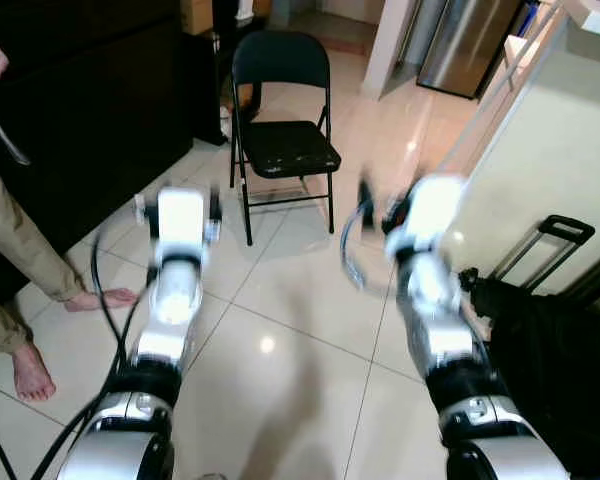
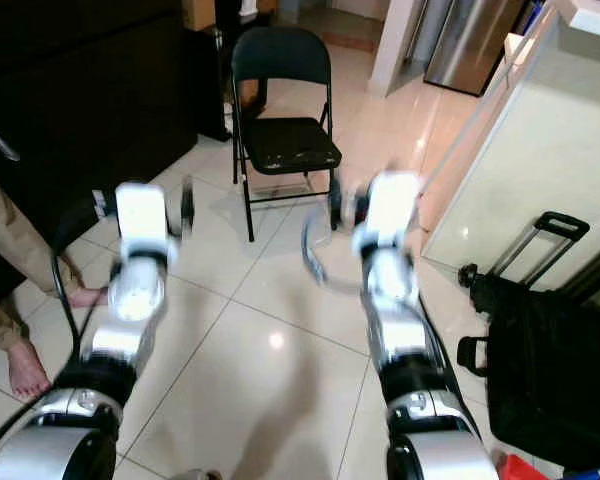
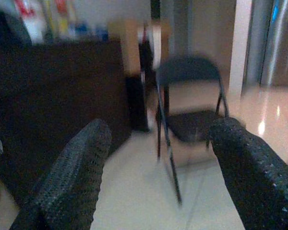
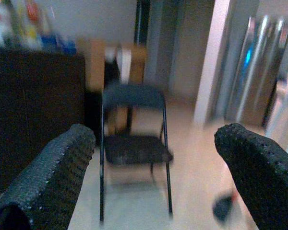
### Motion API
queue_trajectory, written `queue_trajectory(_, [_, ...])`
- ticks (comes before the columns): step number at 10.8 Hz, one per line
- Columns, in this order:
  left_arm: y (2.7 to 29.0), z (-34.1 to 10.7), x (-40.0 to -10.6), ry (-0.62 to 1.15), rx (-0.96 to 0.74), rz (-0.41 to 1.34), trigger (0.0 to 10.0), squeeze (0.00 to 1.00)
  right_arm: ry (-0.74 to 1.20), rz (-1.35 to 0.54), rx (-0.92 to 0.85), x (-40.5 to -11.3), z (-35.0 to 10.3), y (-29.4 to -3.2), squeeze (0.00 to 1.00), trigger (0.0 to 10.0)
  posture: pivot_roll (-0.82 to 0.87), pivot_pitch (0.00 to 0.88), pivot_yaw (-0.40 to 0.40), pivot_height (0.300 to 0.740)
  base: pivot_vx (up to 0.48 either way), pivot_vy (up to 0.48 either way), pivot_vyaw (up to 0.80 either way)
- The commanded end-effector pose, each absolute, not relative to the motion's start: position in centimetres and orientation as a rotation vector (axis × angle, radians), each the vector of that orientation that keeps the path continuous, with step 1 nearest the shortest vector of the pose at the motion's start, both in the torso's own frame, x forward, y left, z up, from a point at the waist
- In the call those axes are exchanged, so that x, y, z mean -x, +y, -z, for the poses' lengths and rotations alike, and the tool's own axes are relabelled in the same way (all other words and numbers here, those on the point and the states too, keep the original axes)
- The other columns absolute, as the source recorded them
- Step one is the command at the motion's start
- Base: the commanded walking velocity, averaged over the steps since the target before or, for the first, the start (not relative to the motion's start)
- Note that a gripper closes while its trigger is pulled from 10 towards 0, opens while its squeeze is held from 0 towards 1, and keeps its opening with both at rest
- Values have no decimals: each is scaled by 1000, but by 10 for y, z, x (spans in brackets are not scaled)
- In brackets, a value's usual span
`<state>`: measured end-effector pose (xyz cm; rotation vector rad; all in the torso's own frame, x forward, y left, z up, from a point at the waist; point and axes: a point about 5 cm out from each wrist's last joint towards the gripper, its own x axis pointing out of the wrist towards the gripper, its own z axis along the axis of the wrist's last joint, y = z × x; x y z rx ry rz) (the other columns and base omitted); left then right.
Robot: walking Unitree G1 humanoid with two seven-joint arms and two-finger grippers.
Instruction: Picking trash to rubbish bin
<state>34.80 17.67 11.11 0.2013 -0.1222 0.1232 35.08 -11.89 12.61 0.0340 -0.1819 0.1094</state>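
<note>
Both held forward with fingers spread wide and empty, left gripper (image 3: 153, 163) and right gripper (image 4: 156, 167), facing far black folding metal chair (image 1: 283, 140), no trash discernible.

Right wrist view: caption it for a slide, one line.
Open right gripper aimed at a black folding chair on the tiled floor, blurred.

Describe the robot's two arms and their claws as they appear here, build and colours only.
Both arms are silver metal segments with darker black joints near the base. The left arm ends in a white block, with a black cable looping beside it. The right arm has a white block too, and a curved grey cable. The left claw and right claw each have two broad black fingers with a bumpy, dotted texture.
</note>
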Motion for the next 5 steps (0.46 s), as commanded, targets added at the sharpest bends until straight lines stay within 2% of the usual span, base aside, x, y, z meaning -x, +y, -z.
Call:
queue_trajectory(1, [178, -92, -342, -37, -205, -102, 10000, 0, -101, -82, -90, -348, -111, -128, 0, 10000, 44, 10, -112, 740, 0, 0, 0])
queue_trajectory(2, [182, -83, -337, -7, -208, -105, 10000, 0, -94, -28, -265, -349, -113, -135, 0, 10000, 44, 14, -113, 740, 0, 0, 0])
queue_trajectory(4, [185, -72, -329, 10, -162, -137, 10000, 0, -327, -67, -225, -355, -162, -126, 0, 10000, 34, 20, -112, 740, 0, 0, 0])
queue_trajectory(5, [184, -70, -328, 15, -157, -135, 10000, 0, -369, -72, -220, -356, -173, -123, 0, 10000, 34, 20, -113, 740, 0, 0, 0])
